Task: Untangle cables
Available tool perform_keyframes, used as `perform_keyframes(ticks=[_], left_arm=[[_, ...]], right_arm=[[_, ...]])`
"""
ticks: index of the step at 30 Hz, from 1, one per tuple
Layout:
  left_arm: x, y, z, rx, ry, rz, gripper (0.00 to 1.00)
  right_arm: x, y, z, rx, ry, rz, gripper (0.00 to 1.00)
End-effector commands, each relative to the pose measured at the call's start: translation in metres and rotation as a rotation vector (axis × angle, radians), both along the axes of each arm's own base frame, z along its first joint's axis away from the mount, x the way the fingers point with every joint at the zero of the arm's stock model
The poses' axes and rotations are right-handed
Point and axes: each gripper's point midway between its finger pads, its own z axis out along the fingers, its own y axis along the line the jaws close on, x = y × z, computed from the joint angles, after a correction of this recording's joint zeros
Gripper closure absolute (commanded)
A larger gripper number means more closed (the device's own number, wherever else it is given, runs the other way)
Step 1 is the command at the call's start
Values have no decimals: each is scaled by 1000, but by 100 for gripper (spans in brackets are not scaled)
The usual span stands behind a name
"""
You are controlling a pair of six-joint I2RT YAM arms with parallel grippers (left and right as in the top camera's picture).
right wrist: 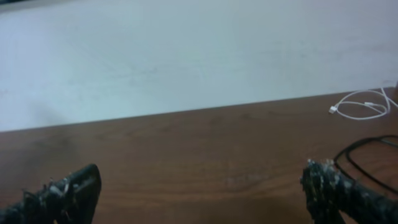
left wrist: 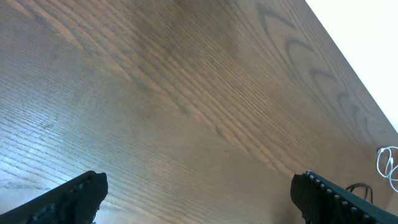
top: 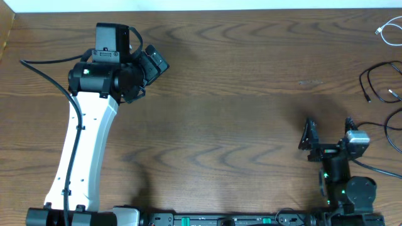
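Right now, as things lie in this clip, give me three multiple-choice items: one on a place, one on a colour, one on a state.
1. Where on the table does the white cable lie? A) far right corner B) centre C) near left corner
2. What colour is the second cable, nearest the right gripper? A) white B) black C) red
3. How is the left gripper? A) shut on a cable B) shut, empty C) open, empty

Answers: 1 A, it sits at the overhead view's top right edge. 2 B, dark loops lie just beyond that gripper. 3 C, its fingers stand wide apart over bare wood.
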Motion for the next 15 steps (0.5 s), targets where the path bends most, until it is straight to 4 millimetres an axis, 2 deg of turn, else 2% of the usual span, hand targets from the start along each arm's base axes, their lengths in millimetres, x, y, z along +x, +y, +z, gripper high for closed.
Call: perform_keyframes(ticks=[1,10,15], left_arm=[[-1,3,0,10,1,11,1],[-1,3,0,10,1,11,1],[-1,3,0,10,1,11,1]], right_arm=[[0,2,-13,24,-11,7,1],[0,2,-52,24,94,4,1],[0,4,-52,24,95,19,1]])
